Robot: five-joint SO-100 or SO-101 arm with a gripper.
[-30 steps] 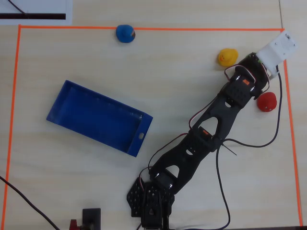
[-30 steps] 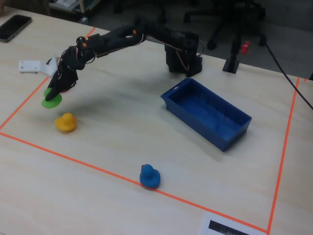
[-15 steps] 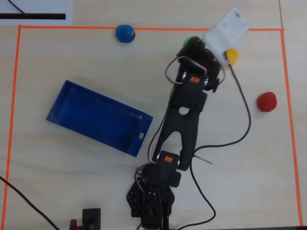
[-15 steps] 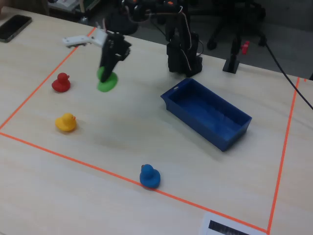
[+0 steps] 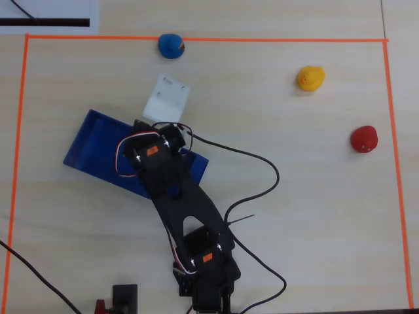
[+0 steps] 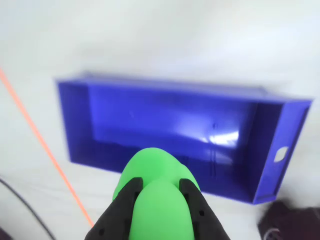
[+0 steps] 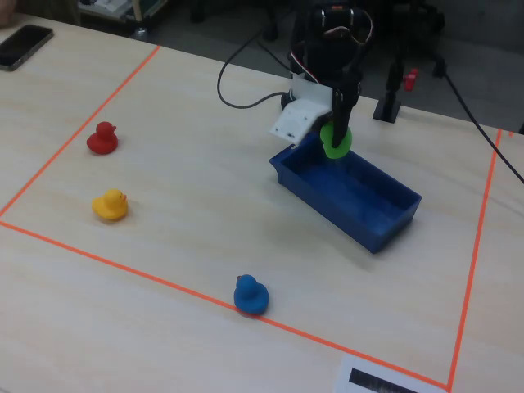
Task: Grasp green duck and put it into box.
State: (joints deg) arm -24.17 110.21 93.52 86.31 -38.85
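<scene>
Green duck (image 6: 152, 197) sits pinched between the closed fingers (image 6: 126, 202) of the gripper (image 7: 336, 141), hanging above the near end of the blue box (image 7: 385, 219). Half a second ago it hung over open table beside the yellow duck; now yellow duck (image 7: 110, 205) and blue duck (image 7: 250, 295) lie well apart, nothing blocking the box.

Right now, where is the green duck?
The green duck is held in the hand, above the near end of the blue box in the fixed view, not yet inside.
</scene>
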